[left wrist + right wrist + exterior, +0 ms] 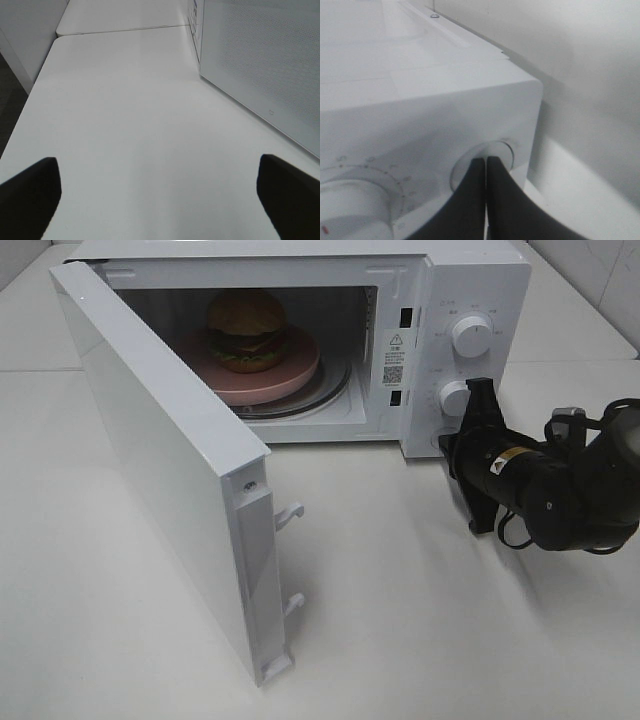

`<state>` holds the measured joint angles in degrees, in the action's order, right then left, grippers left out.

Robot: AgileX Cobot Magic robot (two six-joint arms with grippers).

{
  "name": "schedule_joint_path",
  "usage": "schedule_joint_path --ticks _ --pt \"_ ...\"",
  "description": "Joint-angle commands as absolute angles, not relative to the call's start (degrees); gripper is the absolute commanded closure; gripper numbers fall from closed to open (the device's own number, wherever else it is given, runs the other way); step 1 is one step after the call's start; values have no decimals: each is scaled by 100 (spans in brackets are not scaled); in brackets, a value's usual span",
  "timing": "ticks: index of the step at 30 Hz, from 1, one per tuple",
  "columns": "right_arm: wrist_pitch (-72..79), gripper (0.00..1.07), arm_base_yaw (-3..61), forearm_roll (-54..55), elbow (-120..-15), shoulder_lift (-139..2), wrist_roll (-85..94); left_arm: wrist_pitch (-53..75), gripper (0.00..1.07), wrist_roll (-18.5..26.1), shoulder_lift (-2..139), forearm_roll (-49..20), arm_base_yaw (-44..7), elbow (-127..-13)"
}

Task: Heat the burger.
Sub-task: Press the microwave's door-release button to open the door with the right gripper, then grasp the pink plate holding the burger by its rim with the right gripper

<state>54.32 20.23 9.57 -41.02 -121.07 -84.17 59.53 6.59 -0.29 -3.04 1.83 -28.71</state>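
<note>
sitting on the pink plate [295, 380] inside the open microwave [470, 280], upper left of centre in the high view, the burger [246, 328] looks soft and stacked, likely to slide apart if squeezed; the pink plate's rim seems the safer hold. the right gripper [486, 162] is clenched and empty, its tips at a round panel button [504, 152], possibly touching it. the left gripper [159, 175] is spread wide over the table [125, 100].

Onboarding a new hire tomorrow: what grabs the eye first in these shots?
The microwave door stands wide open, with the burger on a pink plate inside. On the right of the high view, the shut right gripper has its tips at a round control on the front panel.
</note>
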Motion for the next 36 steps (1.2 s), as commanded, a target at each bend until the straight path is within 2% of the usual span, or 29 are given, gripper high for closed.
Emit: schedule_joint_path --ticks 1,11,27,36 --pt "5512 107 1994 905 -4085 -12003 -8463 5913 7 625 -138 -355 201 -2842" --pt "5535 107 2263 871 -3982 -11981 -8617 5913 7 625 -138 -355 201 -2842" --pt "5598 107 2257 957 -3386 -11436 -8451 5913 7 625 -138 -355 201 -2842" --pt "5500 107 2246 579 -2951 -10961 -7546 5913 7 625 -138 -355 201 -2842"
